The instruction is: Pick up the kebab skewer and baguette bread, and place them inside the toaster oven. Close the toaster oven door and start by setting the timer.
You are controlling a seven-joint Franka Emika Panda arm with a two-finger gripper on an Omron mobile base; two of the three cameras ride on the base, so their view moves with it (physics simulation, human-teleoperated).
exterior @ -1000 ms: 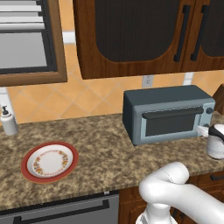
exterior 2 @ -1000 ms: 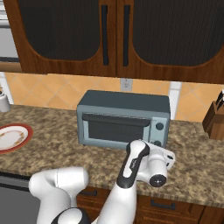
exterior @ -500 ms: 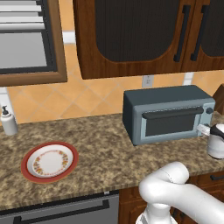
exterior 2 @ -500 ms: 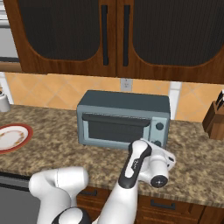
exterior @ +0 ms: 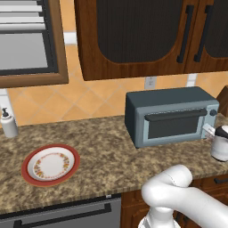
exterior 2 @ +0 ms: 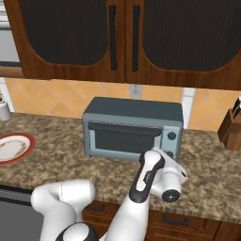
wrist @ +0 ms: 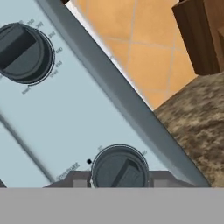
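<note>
End effector nudged nearer (barely).

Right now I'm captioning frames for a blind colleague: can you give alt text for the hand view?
Close-up of the toaster oven control panel, tilted: the gripper is closed around the lower knob, with a second dark knob at upper left. Beyond the oven's edge are orange tiles, speckled counter and a wooden block.
</note>
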